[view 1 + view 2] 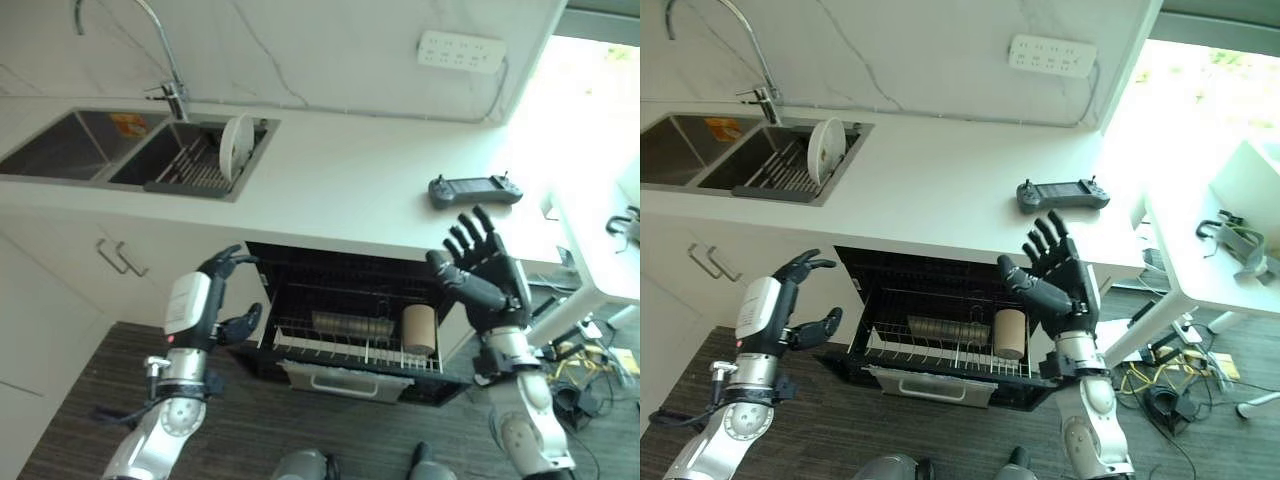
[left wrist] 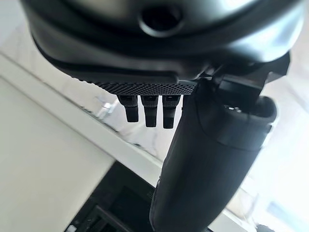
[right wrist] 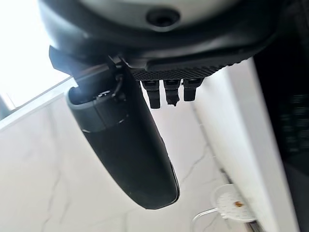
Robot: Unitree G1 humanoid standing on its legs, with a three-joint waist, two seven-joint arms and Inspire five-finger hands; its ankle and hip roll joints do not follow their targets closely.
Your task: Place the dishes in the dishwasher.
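So the dishwasher (image 1: pixel 345 330) under the white counter (image 1: pixel 350 180) is open and its wire rack (image 1: pixel 350 350) is slid out, with a metal bowl-looking thing (image 1: pixel 348 324) lying in the middle of it and a tan cylinder, some kind of cup (image 1: pixel 419 328), standing upright at the rack's right end, just beside the bowl. The dish left outside is the white plate (image 1: pixel 236 147), standing on edge in the dark drying rack (image 1: pixel 195 165) that sits in the right basin of the sink (image 1: pixel 70 145), near the tap (image 1: pixel 165 60). That plate is well apart from both hands, up on the counter level and to the left, and neither hand is touching it or anything else. The left hand (image 1: pixel 222 295) hangs in front of the cabinet just left of the dishwasher opening, fingers loosely bent and apart from the thumb, nothing between them. The right hand (image 1: pixel 485 265) is raised in front of the counter edge at the dishwasher's right side, palm showing, fingers spread straight and empty, with the cup just below and to its left. A dark handheld controller (image 1: pixel 475 189) lies on the counter just above that hand, and a white power strip (image 1: pixel 460 50) is fixed on the wall.
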